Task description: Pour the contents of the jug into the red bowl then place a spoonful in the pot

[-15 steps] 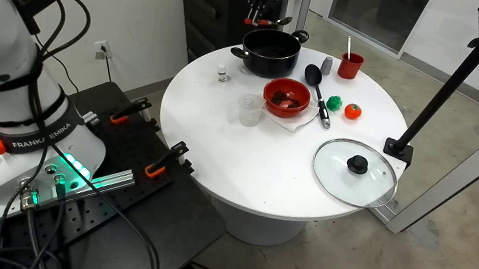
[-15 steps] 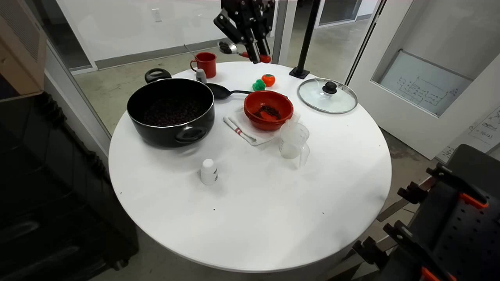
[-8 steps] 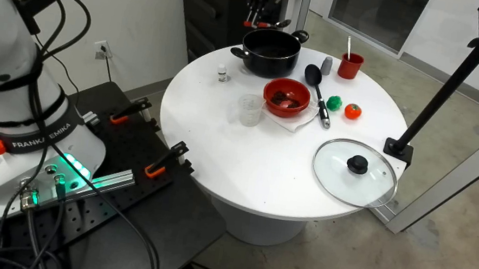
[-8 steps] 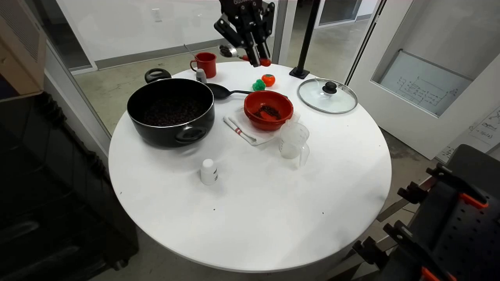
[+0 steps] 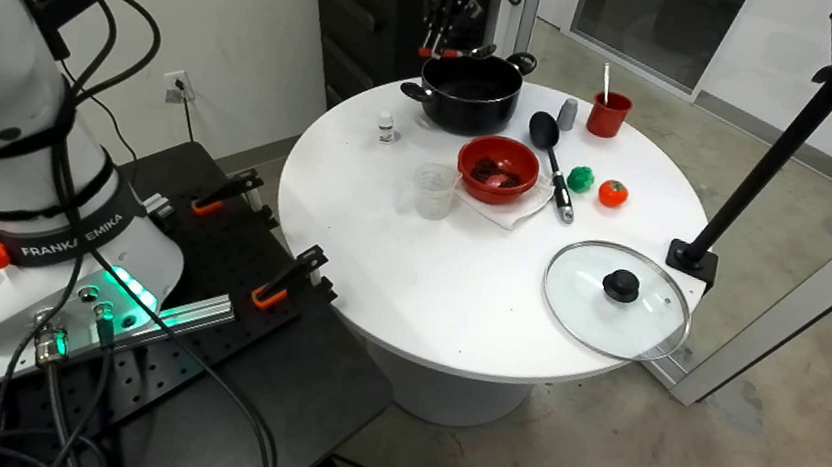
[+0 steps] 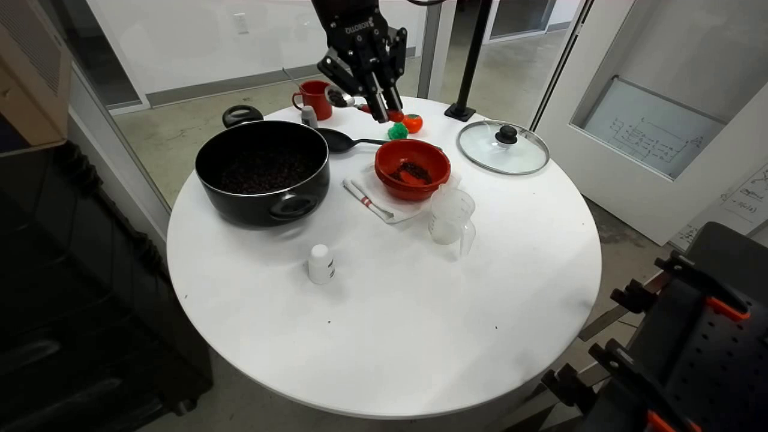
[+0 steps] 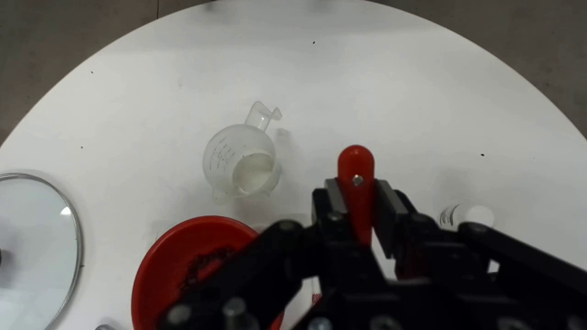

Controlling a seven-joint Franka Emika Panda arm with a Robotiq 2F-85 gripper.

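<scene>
My gripper (image 6: 386, 111) is shut on the red handle (image 7: 356, 160) of a spoon (image 6: 339, 96), high above the table. Dark bits fill the spoon's metal head, which is hidden in the wrist view. In an exterior view the spoon's head overlaps the far rim of the black pot (image 5: 467, 115); its height over the pot is hard to judge. Dark beans lie in the pot (image 6: 240, 207). The red bowl (image 6: 414, 192) holds a small dark heap and sits on a napkin. Beside it stands the clear jug (image 7: 229, 151), upright, handle turned away from the bowl.
A black ladle (image 5: 559, 188) lies beside the red bowl. Nearby are a green vegetable (image 5: 580, 179), a tomato (image 5: 613, 194), a grey shaker (image 5: 568, 115) and a red cup (image 5: 608, 122). A white bottle (image 6: 321, 267), a glass lid (image 5: 584, 314) and a black pole (image 5: 755, 167) also stand around.
The gripper has come down with the spoon, and in an exterior view it has also shifted left toward the pot. Everything on the table stays where it was.
</scene>
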